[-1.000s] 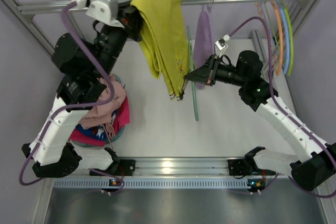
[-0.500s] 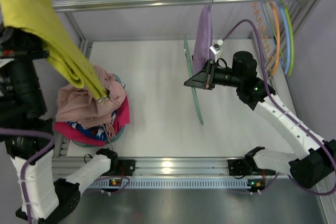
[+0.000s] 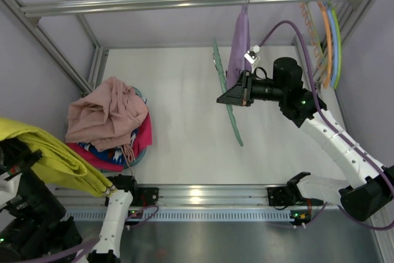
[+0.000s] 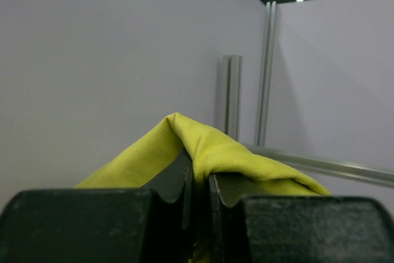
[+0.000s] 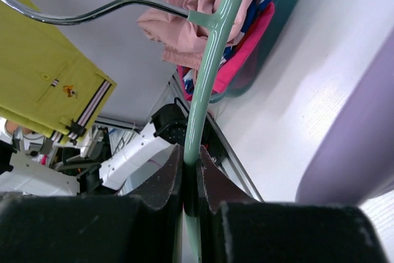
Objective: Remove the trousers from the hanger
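White tabletop under a metal rail: the right arm reaches up over it, right gripper pinched tight on the green hanger, beside the lilac trousers hanging from the rail. The left arm is held high off the near-left corner, left gripper clamped on the yellow trousers.

yellow trousers, striped trim | lilac trousers | mint-green hanger
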`<state>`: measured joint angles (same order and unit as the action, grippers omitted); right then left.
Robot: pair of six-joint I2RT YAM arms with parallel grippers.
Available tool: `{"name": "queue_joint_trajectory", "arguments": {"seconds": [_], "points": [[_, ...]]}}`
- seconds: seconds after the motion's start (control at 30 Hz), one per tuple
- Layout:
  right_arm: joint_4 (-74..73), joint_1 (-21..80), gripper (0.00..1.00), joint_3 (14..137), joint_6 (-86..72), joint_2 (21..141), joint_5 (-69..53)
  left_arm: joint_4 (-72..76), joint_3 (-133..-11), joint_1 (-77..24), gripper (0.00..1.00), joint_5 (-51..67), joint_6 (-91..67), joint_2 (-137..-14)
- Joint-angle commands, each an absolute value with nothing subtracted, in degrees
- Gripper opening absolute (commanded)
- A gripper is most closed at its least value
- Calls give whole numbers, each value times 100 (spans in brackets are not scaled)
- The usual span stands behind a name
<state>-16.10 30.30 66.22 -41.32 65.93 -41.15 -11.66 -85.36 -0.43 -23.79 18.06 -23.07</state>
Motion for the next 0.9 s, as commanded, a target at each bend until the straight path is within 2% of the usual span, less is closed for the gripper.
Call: {"name": "queue_joint_trajectory", "arguments": {"seconds": [0.0,0.2,0.3,0.47,0.6,0.63,0.8,0.83,0.87], "points": [[-1547,3129,0,7014,-3771,6469,-4184,-1142,-7975,228,0,-2355,2424,-2084],[-1547,3146,0,6961,-3691,6504,-4184,-1169,-6937,272,0,-2312,2917,-1995],[-1529,3146,0,6935,-3700,6513,-4201,-635,-6262,264,0,-2189,3084,-2293],[-1485,3146,0,6926,-3727,6504,-4236,516,-5573,255,0,-2100,3155,-3522],[-1459,3138,0,6899,-3718,6425,-4333,571,-5239,264,19,-2233,2911,-4709],[-1459,3138,0,6891,-3726,6416,-4420,536,-5195,264,28,-2206,2813,-5059],[-1599,3138,0,6908,-3639,6284,-4631,27,-4993,264,51,-1943,2173,-5554],[-1634,3146,0,6908,-3613,6267,-4719,-339,-4992,264,57,-1881,2084,-5520],[-1643,3138,0,6900,-3604,6232,-4746,-491,-4992,272,69,-1585,2040,-5476]]}}
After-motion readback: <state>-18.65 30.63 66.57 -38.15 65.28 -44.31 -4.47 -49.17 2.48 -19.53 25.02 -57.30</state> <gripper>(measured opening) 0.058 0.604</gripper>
